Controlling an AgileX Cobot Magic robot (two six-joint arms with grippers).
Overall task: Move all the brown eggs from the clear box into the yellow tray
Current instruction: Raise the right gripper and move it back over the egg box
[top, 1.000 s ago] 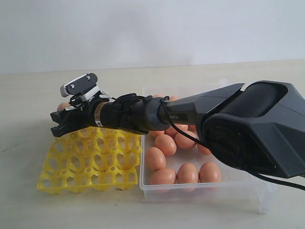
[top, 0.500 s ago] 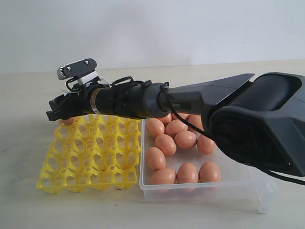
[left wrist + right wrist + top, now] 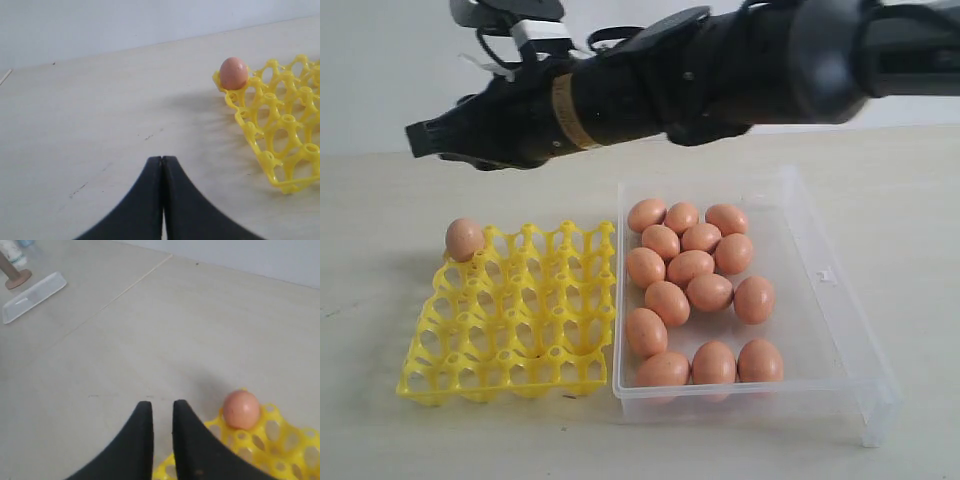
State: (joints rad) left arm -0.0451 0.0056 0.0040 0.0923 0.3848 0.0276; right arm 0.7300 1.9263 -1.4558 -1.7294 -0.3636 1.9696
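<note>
The left gripper (image 3: pixel 162 160) is being held closed on nothing, low over the table (image 3: pixel 75 125). The right gripper (image 3: pixel 425 135) is rising near the far left corner of the yellow tray (image 3: pixel 510 335), its jaws slightly apart and empty. 1 brown egg (image 3: pixel 464 239) is being carried in that corner cup. 15 brown eggs (image 3: pixel 690 267) are being held in the clear box (image 3: pixel 840 330), just beside the tray's right edge.
</note>
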